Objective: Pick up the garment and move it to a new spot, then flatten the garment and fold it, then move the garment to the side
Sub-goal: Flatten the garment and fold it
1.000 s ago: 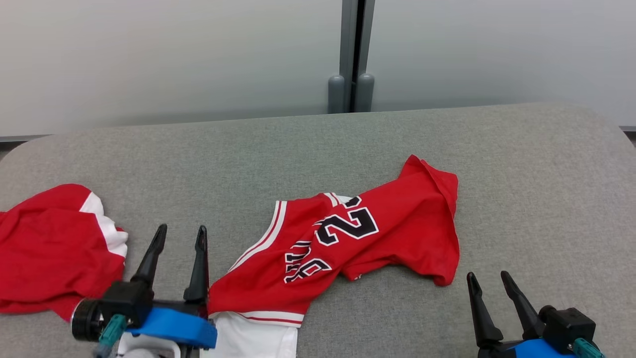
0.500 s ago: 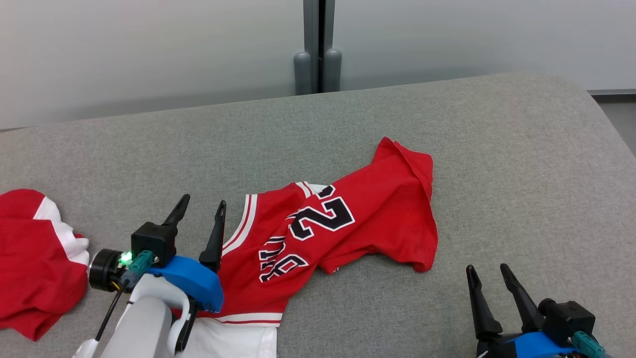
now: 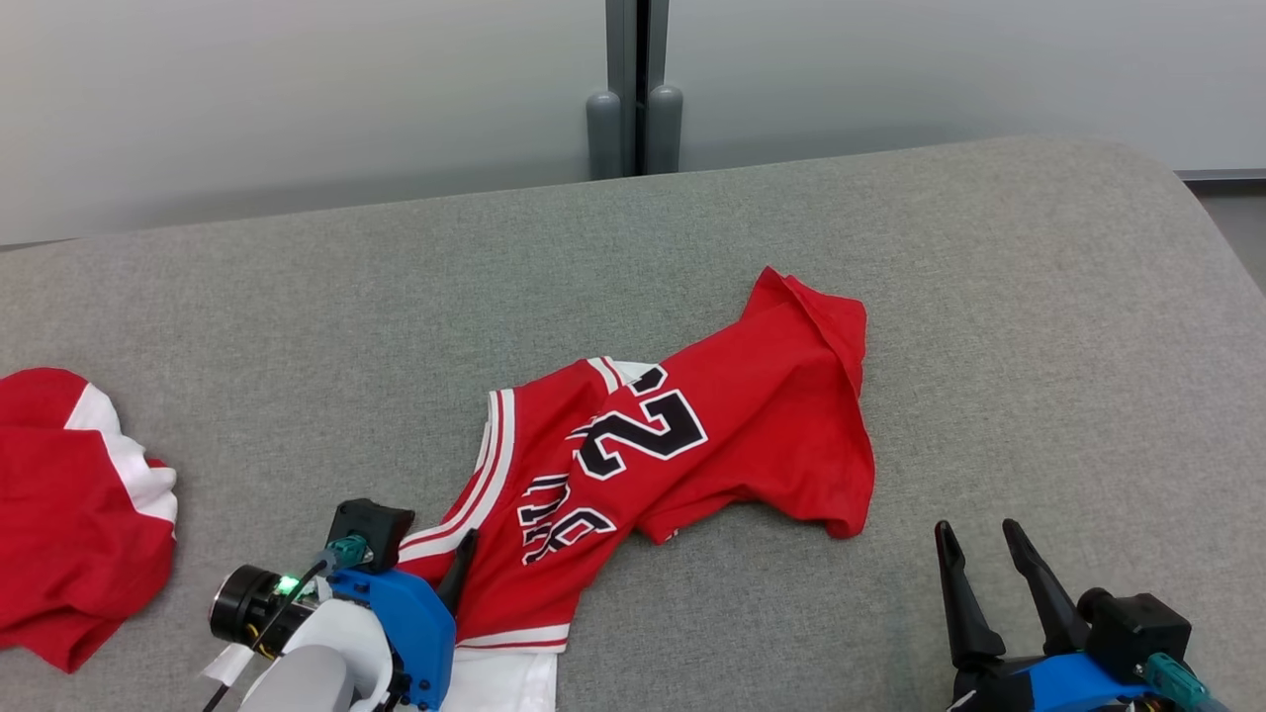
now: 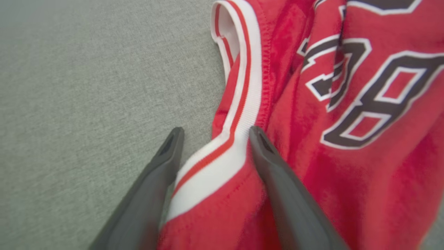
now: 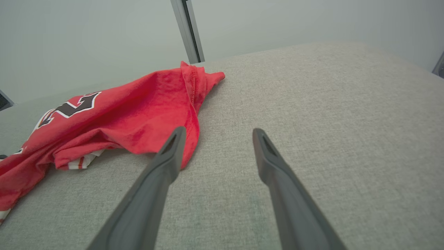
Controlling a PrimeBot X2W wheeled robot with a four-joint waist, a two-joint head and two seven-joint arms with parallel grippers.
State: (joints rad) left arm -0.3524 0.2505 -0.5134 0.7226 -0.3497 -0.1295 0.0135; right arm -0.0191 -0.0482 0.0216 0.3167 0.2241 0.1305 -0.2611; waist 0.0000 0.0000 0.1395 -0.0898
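I am holding the left gripper (image 4: 215, 131) over the jersey (image 3: 692, 435), jaws spread wide, its striped trim (image 4: 239, 104) lying between them, nothing gripped yet. The right gripper (image 3: 977, 529) is hovering open and empty near it. The jersey is lying crumpled in the middle of the pad (image 3: 989, 297); I am judging pickup, flattening, folding and the side move all remain.
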